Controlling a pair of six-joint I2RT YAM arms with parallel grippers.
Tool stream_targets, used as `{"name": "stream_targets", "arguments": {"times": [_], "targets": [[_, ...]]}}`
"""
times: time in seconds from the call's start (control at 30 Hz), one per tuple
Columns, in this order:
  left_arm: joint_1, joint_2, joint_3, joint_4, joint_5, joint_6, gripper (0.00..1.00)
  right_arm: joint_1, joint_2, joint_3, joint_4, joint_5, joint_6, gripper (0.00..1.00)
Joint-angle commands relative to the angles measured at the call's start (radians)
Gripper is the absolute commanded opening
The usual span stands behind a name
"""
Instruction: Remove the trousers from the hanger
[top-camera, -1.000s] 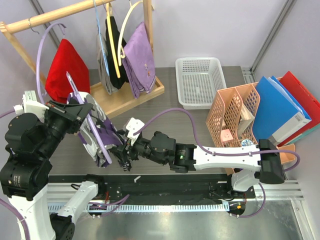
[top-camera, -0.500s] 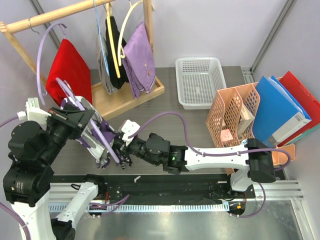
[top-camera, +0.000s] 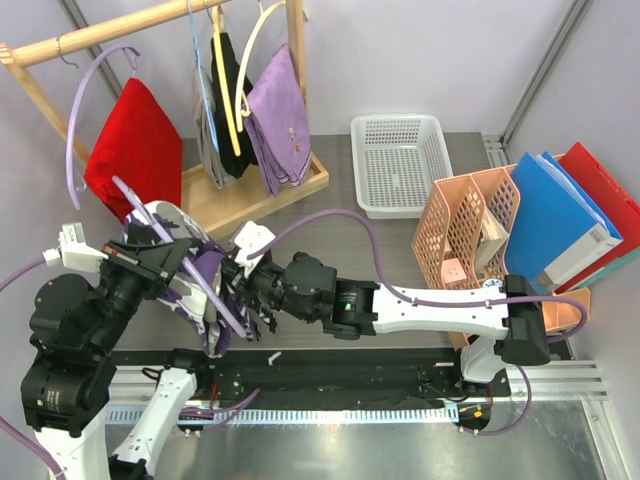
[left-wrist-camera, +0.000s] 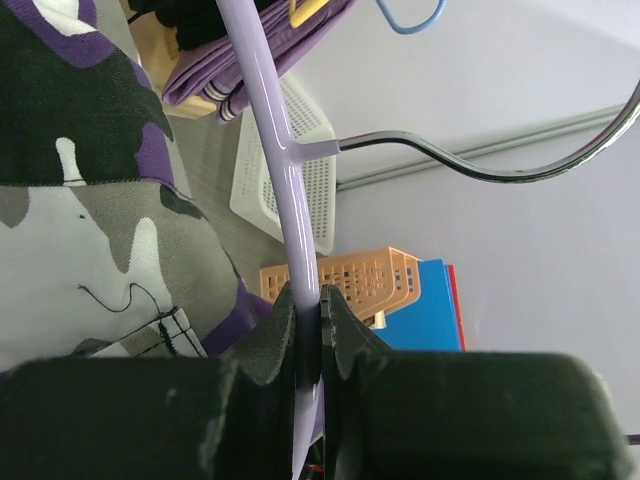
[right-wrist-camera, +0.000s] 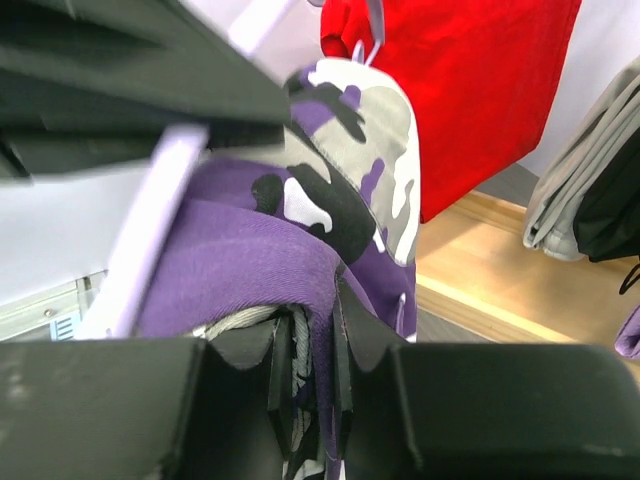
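Note:
The camouflage trousers (top-camera: 205, 275) in purple, white and black hang over a lilac hanger (top-camera: 150, 215) near the table's front left. My left gripper (top-camera: 185, 262) is shut on the hanger's bar (left-wrist-camera: 268, 120), the jaws clamped on it from both sides (left-wrist-camera: 308, 295). My right gripper (top-camera: 240, 287) reaches in from the right and is shut on a fold of the trousers' purple cloth (right-wrist-camera: 312, 330); the camouflage cloth (right-wrist-camera: 340, 190) bulges above the jaws. The plain lilac trousers (top-camera: 278, 120) hang on a yellow hanger at the rack's right end.
A wooden clothes rack (top-camera: 255, 195) stands at the back left with a red garment (top-camera: 135, 140) and black and grey garments (top-camera: 222, 100). To the right are a white basket (top-camera: 398, 160), an orange file holder (top-camera: 465, 225) and blue and red folders (top-camera: 550, 215).
My right gripper has shut on the camouflage trousers and shifted left and back. The left arm has drawn toward the near edge, tilting the hanger further over.

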Motion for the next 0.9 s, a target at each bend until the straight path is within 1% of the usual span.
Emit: {"name": "stream_targets", "arguments": {"times": [0.0,0.23,0.43,0.57,0.87], "targets": [[-0.006,-0.054,-0.041,0.013,0.028,0.042,0.0,-0.022,-0.09,0.165,0.11,0.032,0.032,0.01],[-0.006,-0.097,-0.073,0.007,0.03,0.046,0.0,-0.02,-0.136,0.223,0.043,0.054,0.016,0.01],[-0.006,-0.128,-0.089,0.007,0.065,0.039,0.0,-0.022,-0.159,0.277,0.044,0.074,0.024,0.01],[-0.004,-0.149,-0.087,-0.004,0.079,0.037,0.0,-0.022,-0.153,0.346,0.047,0.082,0.026,0.01],[-0.006,-0.198,-0.113,-0.05,0.08,0.027,0.0,-0.023,-0.147,0.487,0.067,0.049,0.039,0.01]]}}
